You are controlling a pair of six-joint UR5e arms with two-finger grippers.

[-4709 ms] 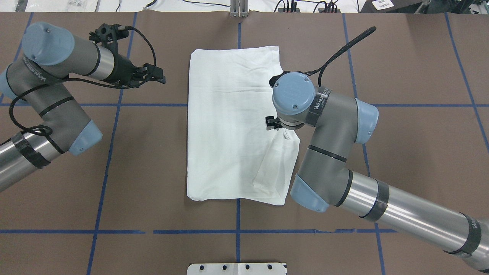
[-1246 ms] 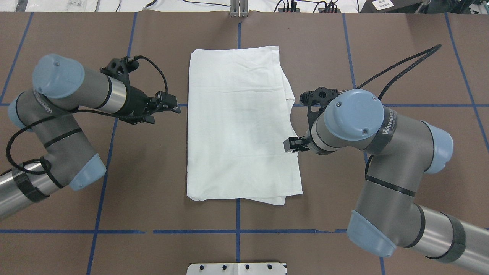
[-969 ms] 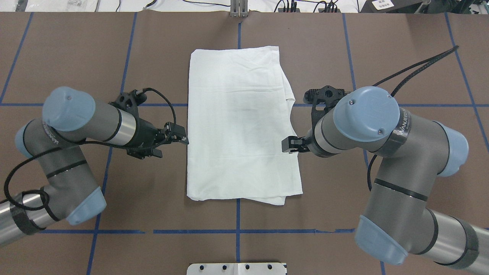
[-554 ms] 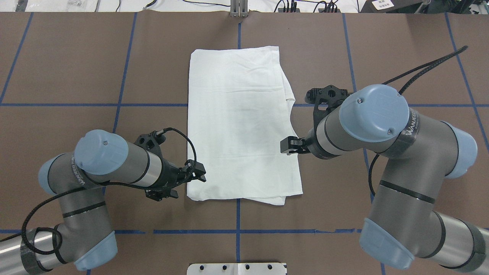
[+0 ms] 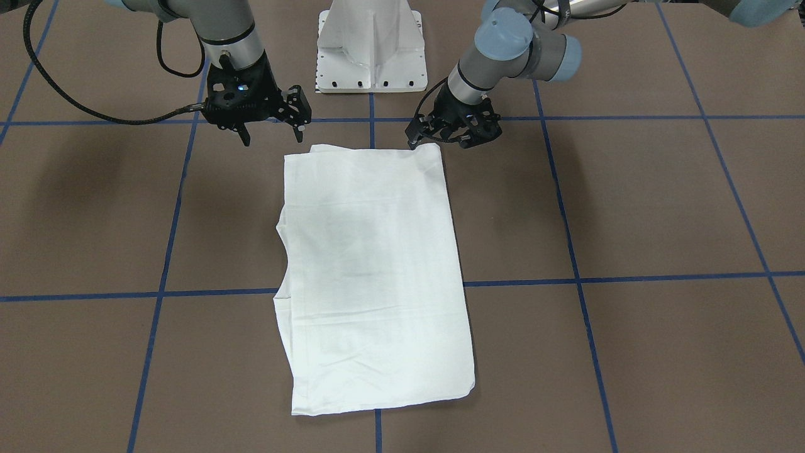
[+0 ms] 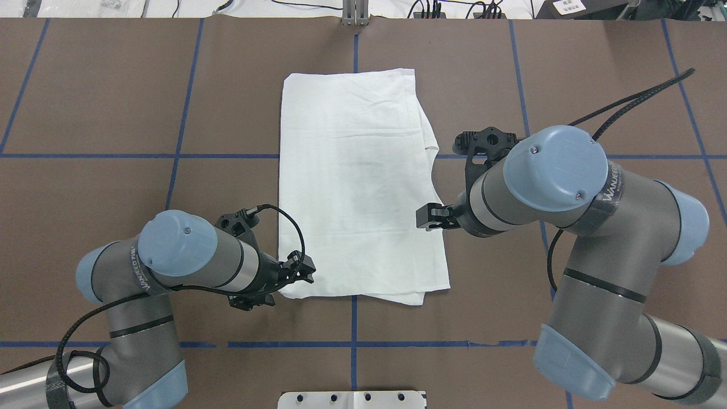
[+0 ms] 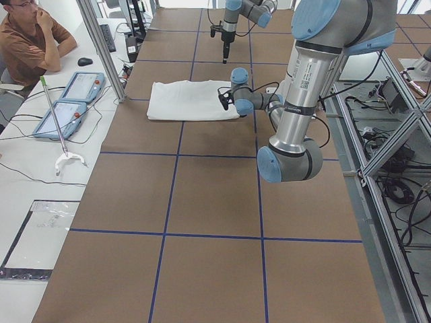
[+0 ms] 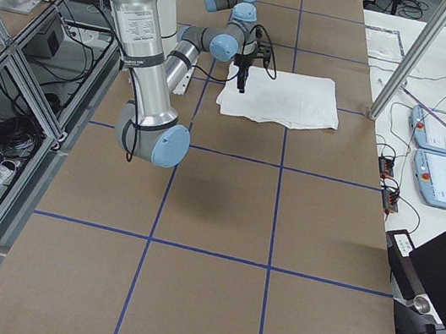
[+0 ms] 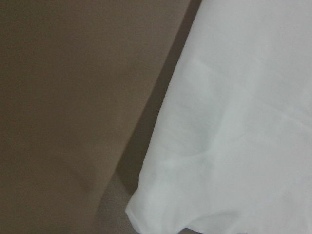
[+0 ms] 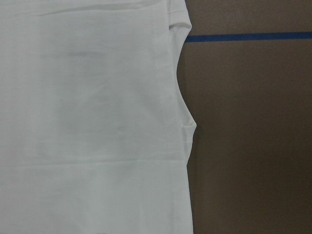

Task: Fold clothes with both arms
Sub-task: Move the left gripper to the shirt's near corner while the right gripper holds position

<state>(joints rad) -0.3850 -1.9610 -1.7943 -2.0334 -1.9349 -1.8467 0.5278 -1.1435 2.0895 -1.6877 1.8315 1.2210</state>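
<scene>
Bearing "WANJEED" lettering, arms [image 6: 590, 187] hold left end effector [image 6: 304, 270] and right end effector [image 6: 425, 217] gaping beside shirt [image 6: 358, 187].

1 white shirt [image 6: 352, 182], 2 robot arms [image 6: 187, 261] [image 6: 545, 176], 1 person [image 7: 30, 40], 2 tablets [image 7: 81, 86] [image 7: 60, 116]

Shirt [image 9: 234, 122] cut off by both wrist views' edges; left end effector [image 6: 305, 272] jaw gap wide
</scene>
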